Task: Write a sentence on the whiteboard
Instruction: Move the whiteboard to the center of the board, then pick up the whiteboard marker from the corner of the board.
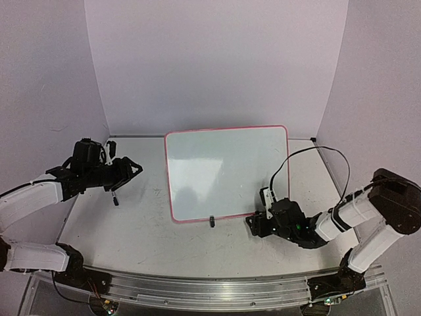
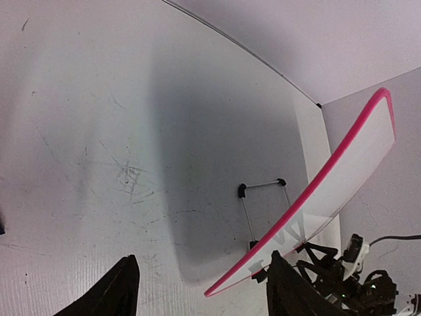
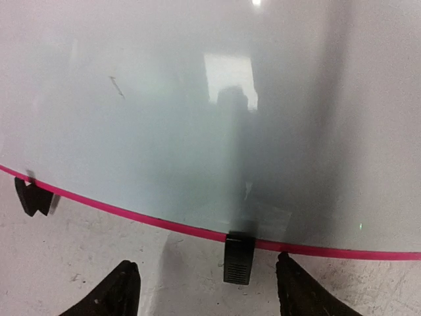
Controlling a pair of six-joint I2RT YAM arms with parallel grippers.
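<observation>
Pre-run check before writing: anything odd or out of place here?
Mostly fine. The whiteboard stands blank, bar one short dark streak in the right wrist view. Odd for a writing job: the left pincer and right pincer are both open and empty, and I can't make out a marker anywhere.

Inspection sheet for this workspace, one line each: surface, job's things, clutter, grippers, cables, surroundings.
Surface: tabletop grey-white, scuffed.
Job's things: whiteboard propped on black clip feet; no writing seen.
Clutter: small dark object near left gripper, unidentifiable.
Grippers: left gripper open above tabletop; right gripper open, facing one foot.
Cables: black cable arcs right of whiteboard.
Surroundings: pale walls on three sides.
</observation>
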